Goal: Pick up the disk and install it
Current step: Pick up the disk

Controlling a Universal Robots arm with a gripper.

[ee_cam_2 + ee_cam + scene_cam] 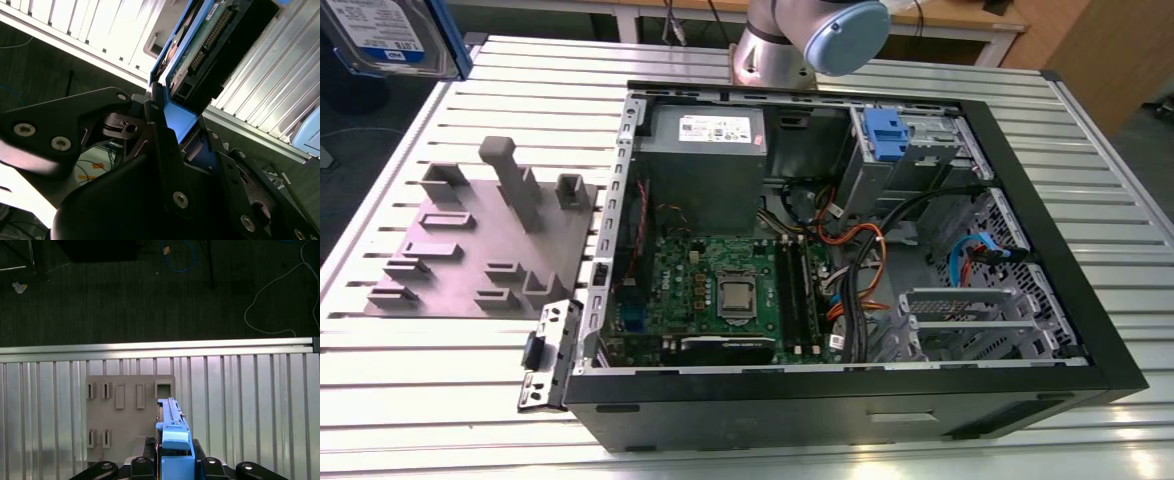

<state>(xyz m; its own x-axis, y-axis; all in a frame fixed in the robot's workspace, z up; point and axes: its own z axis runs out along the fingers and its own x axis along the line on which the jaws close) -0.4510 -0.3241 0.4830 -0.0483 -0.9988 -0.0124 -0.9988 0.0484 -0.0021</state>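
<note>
gripper (172, 464) is clamping the disk (171, 415) edge-on, long axis sticking straight out, over the fixture plate (127, 432) at the table (260, 405) edge

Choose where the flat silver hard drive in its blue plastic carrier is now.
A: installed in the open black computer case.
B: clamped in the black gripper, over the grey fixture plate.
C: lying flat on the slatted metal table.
B: in the first wrist view the gripper is shut on the disk, which hangs edge-on over the grey fixture plate.
</note>
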